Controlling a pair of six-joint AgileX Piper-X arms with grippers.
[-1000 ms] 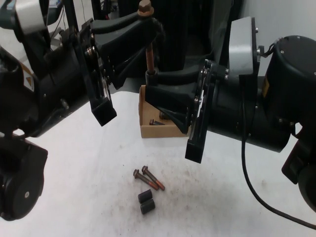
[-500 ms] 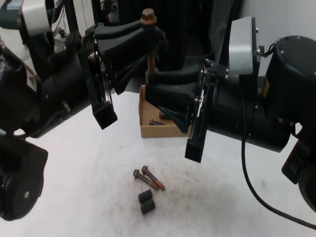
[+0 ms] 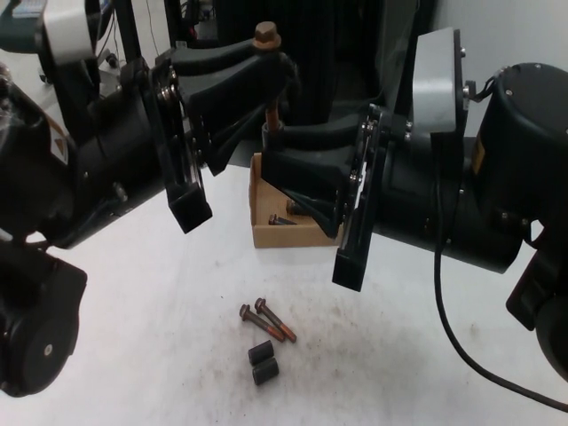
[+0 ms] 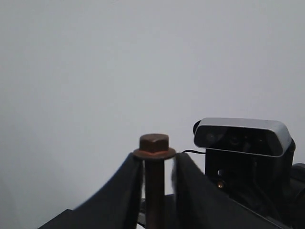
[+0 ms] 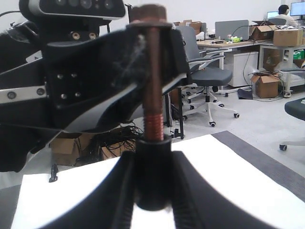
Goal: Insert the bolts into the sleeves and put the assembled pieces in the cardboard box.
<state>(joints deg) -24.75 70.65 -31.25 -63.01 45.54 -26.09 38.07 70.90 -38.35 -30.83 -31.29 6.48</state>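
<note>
- Nearest on the white bench [image 3: 160,302], two dark sleeves [image 3: 263,363] lie side by side, touching or almost so.
- Just beyond them two rusty bolts [image 3: 266,320] lie close together, heads pointing to the left, apart from the sleeves.
- The right gripper [image 5: 153,183] is raised above the bench with its fingers clenched on a dark sleeve [image 5: 152,171], which stands upright between them. In the high view this gripper [image 3: 272,142] sits in front of the box.
- The left gripper [image 4: 154,164] is directly above the right one, its fingers clamped on a bolt [image 4: 154,191] just under the head. The bolt hangs upright, head on top. In the high view the left gripper [image 3: 271,69] has the bolt's head poking out over it and the shank running down towards the right gripper.
- In the right wrist view, the threaded end of the bolt [image 5: 153,95] meets the top of the held sleeve; how deep it goes in I cannot tell.
- Farthest, the cardboard box [image 3: 266,234] stands on the bench, partly hidden by the right arm. A bolt-like piece [image 3: 281,219] lies inside it.
</note>
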